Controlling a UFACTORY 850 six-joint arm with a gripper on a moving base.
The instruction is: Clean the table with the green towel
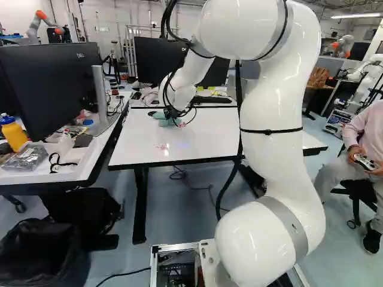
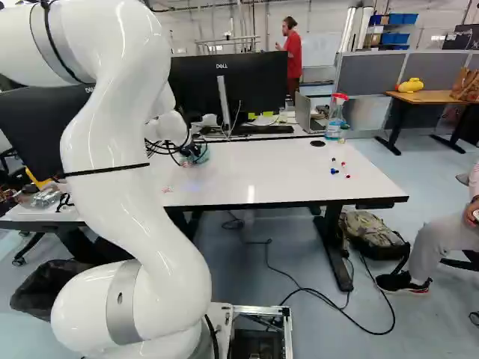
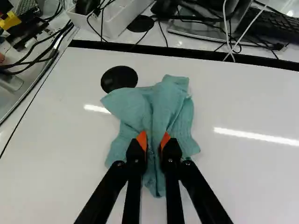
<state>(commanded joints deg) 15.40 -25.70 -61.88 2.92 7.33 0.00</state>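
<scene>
In the left base view, my claw [image 1: 176,120] is at the green towel [image 1: 163,118] on the white table [image 1: 134,146]; the right base view shows me little red and blue bits [image 2: 334,170] there. In the wrist view, my claw pinches the towel, just beside a black disc [image 3: 118,78]

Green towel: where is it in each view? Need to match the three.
Left base view: the green towel is a bit left of the middle, on the far part of the table, at the arm's end.
Right base view: left of the middle, partly behind dark cables.
Wrist view: bunched between the jaws and spread out ahead of them.
Shared landmark: the white table under the towel.
</scene>
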